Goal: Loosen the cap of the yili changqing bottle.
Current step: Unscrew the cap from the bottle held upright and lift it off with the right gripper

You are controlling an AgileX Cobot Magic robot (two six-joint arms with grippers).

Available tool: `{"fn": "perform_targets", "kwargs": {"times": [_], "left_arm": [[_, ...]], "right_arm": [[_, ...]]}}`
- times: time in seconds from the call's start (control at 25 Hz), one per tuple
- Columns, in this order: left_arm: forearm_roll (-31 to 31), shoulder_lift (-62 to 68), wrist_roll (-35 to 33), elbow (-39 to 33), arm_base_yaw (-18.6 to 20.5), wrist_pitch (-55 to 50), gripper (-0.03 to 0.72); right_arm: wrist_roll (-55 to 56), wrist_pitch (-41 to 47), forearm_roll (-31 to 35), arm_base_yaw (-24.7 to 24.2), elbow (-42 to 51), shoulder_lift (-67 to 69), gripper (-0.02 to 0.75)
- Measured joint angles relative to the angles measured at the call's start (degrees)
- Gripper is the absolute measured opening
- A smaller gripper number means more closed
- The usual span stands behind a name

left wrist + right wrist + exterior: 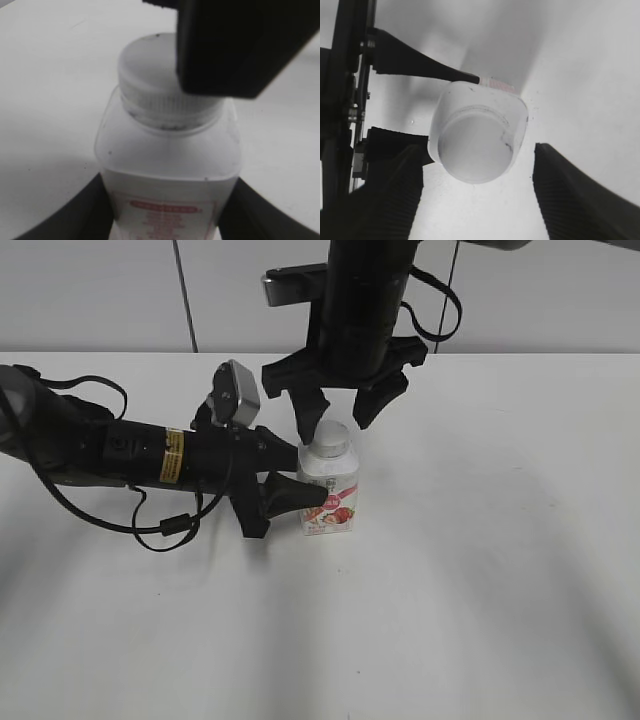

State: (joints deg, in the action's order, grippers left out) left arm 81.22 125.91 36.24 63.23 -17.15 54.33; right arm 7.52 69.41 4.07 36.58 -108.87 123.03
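Observation:
The yili changqing bottle (329,502) stands upright on the white table, its red-pink label facing the front. Its white cap (330,439) is on the neck. My left gripper (297,490) comes in from the left and is shut on the bottle's body; the left wrist view shows the bottle (167,165) between both fingers and the cap (150,75) above. My right gripper (340,415) hangs open directly above the cap, one finger on each side. In the right wrist view the cap (477,147) sits between the spread fingers (477,195), apart from both.
The white table (480,590) spreads all around the bottle. A pale wall runs behind it. The left arm's cables (165,525) trail on the table at the left.

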Motion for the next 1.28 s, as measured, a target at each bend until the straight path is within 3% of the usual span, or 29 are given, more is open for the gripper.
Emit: {"fn": "perform_targets", "kwargs": {"times": [0.84,1.08,1.28], "left_arm": [[0.00,0.00,0.00,0.00,0.00,0.00,0.376],[0.00,0.00,0.00,0.00,0.00,0.00,0.376],[0.00,0.00,0.00,0.00,0.00,0.00,0.376]], "right_arm": [[0.58,-1.28,0.59,0.00,0.00,2.03,0.477],[0.32,-1.28,-0.38,0.00,0.00,2.03,0.389],[-9.92,-1.28,-0.38,0.00,0.00,2.03,0.389]]}}
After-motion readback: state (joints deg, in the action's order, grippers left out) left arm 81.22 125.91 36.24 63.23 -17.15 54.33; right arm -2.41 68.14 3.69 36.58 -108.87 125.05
